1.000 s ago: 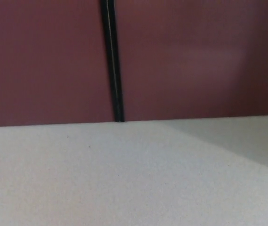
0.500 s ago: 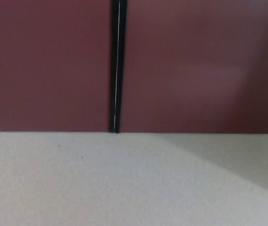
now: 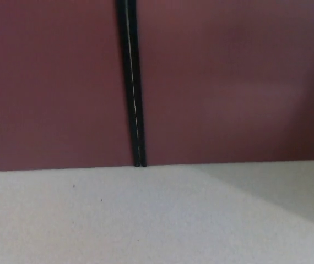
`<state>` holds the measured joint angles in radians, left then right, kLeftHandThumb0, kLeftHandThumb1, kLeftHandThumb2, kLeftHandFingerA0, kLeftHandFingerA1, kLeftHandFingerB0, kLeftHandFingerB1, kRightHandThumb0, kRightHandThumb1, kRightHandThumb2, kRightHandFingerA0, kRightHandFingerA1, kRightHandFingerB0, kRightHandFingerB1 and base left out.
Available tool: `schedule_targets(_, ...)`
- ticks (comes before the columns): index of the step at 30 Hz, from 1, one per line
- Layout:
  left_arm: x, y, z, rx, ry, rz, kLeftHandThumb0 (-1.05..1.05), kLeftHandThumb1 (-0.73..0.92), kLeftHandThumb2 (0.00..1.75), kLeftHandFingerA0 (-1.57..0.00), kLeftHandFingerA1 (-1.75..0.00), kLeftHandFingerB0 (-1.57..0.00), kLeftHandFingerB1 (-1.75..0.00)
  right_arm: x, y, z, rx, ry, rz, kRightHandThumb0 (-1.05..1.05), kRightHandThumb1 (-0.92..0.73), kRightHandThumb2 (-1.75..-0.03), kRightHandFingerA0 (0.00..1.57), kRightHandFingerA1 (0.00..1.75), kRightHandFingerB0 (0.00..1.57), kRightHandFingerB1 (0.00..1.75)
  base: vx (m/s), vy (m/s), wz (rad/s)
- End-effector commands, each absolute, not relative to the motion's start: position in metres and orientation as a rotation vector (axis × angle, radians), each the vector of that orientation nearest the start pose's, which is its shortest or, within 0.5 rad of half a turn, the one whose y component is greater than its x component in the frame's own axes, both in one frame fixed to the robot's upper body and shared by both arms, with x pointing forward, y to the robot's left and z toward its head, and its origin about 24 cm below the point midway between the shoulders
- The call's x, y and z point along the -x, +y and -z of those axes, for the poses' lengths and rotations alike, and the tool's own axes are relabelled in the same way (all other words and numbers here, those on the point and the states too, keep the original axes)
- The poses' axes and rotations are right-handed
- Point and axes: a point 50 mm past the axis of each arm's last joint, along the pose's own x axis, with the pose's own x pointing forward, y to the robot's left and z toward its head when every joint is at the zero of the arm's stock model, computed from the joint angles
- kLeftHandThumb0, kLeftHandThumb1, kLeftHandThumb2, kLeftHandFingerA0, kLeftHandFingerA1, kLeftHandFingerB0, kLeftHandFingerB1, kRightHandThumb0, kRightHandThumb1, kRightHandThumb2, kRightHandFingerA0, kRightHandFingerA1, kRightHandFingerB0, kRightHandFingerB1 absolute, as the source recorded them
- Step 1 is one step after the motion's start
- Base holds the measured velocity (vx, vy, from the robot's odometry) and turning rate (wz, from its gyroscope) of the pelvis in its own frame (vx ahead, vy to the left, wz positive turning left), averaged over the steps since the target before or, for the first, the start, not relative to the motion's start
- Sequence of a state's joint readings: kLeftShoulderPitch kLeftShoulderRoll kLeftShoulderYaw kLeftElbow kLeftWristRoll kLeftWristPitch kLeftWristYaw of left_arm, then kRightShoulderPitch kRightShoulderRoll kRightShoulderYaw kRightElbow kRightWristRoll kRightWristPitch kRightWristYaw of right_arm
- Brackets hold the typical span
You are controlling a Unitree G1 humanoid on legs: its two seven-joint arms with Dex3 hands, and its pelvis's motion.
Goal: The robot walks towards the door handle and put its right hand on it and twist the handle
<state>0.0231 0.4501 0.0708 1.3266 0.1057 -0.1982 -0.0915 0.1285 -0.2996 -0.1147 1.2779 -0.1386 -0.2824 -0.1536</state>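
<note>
filling the upper part of the head view are two dark red panels [image 3: 228,82], split by a narrow black gap [image 3: 132,82] with a thin pale line down it. the gap leans slightly and ends at the floor [image 3: 91,220], which is pale grey and speckled, with a shadow falling across its right side. neither hand shows, so their state cannot be told. no door handle is visible.
</note>
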Motion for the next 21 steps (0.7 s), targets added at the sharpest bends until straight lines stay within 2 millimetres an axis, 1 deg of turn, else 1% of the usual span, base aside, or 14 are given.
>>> schedule_targets(1,-0.069,0.326,0.13,-0.411,1.171,-0.147,-0.18,0.48,0.65,-0.71,-0.78,-0.47,-0.65,-0.042,-0.282,0.149,0.391,1.127,0.293,-0.07,-0.63,-0.57,0.76,0.55,0.56,0.45,0.23,-0.095,-0.06)
schedule_targets(7,-0.067,0.326,0.13,-0.409,1.172,-0.146,-0.18,0.48,0.64,-0.71,-0.79,-0.48,-0.66,-0.041,-0.281,0.15,0.393,1.125,0.279,-0.08,-0.64,-0.57,0.75,0.55,0.57,0.45,0.23,-0.025,-0.06)
schedule_targets(9,-0.062,0.326,0.131,-0.398,1.182,-0.156,-0.18,0.48,0.65,-0.71,-0.79,-0.49,-0.66,-0.038,-0.28,0.15,0.402,1.137,0.267,-0.08,-0.64,-0.57,0.75,0.54,0.58,0.45,0.41,0.062,0.2)
schedule_targets(15,-0.059,0.327,0.131,-0.44,1.199,-0.136,-0.18,0.48,0.63,-0.73,-0.78,-0.52,-0.66,-0.034,-0.278,0.152,0.422,1.161,0.245,-0.08,-0.65,-0.57,0.75,0.54,0.57,0.45,0.49,-0.017,-0.01)
schedule_targets(21,-0.059,0.327,0.131,-0.448,1.199,-0.14,-0.18,0.48,0.63,-0.76,-0.77,-0.55,-0.66,-0.032,-0.275,0.153,0.425,1.17,0.239,-0.08,-0.64,-0.57,0.75,0.54,0.58,0.45,0.16,-0.069,0.02)
